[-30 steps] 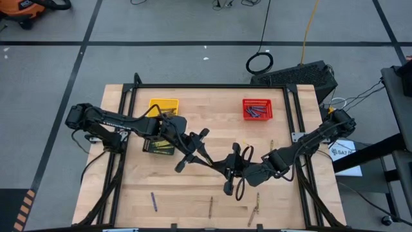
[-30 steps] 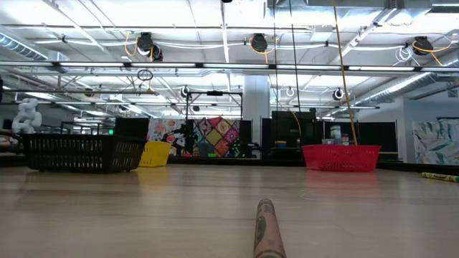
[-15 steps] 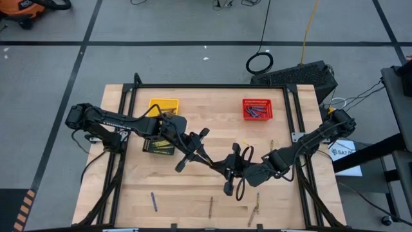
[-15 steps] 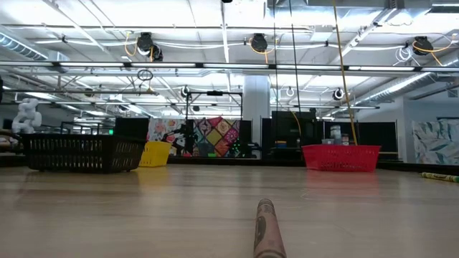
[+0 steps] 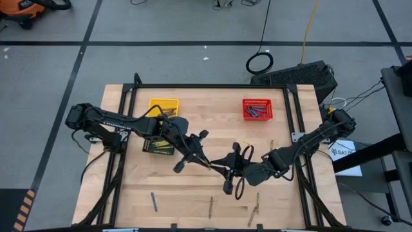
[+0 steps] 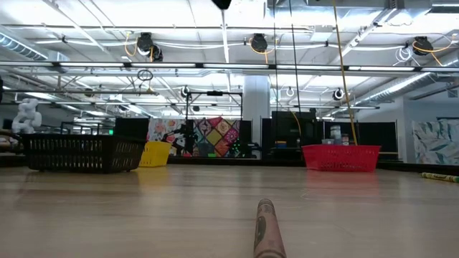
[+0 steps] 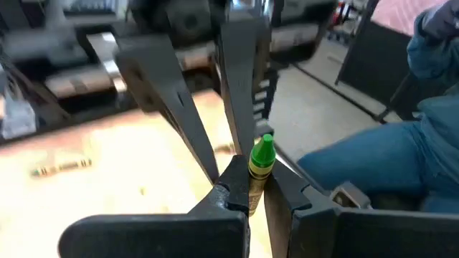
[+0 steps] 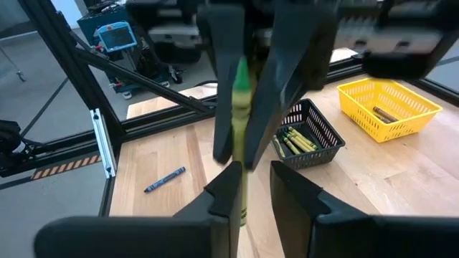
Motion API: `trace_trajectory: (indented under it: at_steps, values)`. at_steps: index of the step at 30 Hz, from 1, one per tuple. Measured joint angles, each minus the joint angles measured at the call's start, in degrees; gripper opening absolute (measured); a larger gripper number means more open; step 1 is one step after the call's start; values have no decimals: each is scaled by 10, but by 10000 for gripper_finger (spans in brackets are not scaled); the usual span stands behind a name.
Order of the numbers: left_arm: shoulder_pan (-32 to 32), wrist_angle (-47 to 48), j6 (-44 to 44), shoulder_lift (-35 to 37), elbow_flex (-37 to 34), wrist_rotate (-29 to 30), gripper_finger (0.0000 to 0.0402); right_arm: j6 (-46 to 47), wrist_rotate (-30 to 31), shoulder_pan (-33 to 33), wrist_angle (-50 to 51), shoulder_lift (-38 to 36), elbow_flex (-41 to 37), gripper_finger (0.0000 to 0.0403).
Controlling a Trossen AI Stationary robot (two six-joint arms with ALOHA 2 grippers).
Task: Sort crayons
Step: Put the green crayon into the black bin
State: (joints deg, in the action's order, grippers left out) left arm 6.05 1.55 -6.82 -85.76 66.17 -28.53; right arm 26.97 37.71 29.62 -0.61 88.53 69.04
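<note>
Since a second ago left end effector (image 5: pixel 207 164) has closed on green crayon (image 7: pixel 260 166) at mid-surface handover, right end effector (image 5: pixel 226 166) loosening, fingers now slightly apart beside same crayon. Crayon upright between both in wrist views. Other crayons – in black basket (image 8: pixel 302 138), yellow basket (image 8: pixel 387 107), red basket (image 5: pixel 257 109); blue one (image 8: pixel 165 179) loose on surface (image 5: pixel 212 122).

A brown crayon (image 6: pixel 267 231) lies on the wooden bench (image 6: pixel 143 215), end-on to the camera. Far back stand a black mesh basket (image 6: pixel 80 153), a yellow basket (image 6: pixel 156 153) just behind it, and a red basket (image 6: pixel 341 158). Another crayon (image 6: pixel 439 176) lies at the far right edge.
</note>
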Motion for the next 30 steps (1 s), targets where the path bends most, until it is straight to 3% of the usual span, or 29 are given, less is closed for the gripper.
trace_trajectory:
  at_steps: [7, 17, 23, 30]
  values:
    - [-18, 108, 0, 1, 0, 1, 10, 1, -2, 9, 9, 0, 0, 74]
    - [-44, 325, -10, 2, 7, 13, 10, 71, -2, 11, 89, 0, 0, 75]
    - [-53, 504, -65, 6, 45, 79, 10, 89, -2, 11, 121, 0, 0, 75]
    - [-70, 631, -86, 8, 50, 120, 10, 95, -2, 11, 123, 1, 0, 75]
